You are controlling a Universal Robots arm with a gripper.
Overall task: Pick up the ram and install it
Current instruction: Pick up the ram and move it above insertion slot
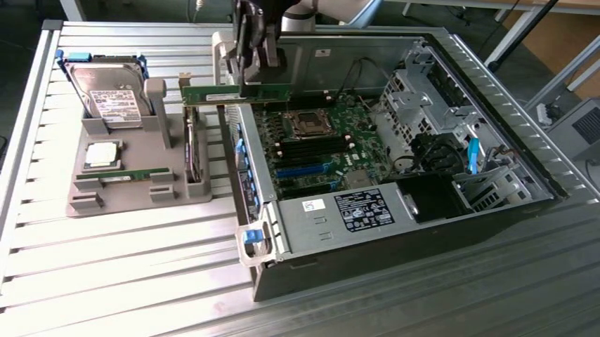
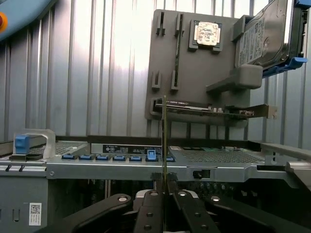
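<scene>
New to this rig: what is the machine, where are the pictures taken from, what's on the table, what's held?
It is one robot arm ending in a gripper. One picture comes from a camera off the arm, the other from a camera on its wrist. On the slatted metal table stands an open computer case. Beside it, at the exterior view's left, a grey holder carries a hard drive, a processor, a green stick and an upright card. The gripper is shut on the ram, a green memory stick, held in the air near the case's edge; the wrist view sees it edge-on.
</scene>
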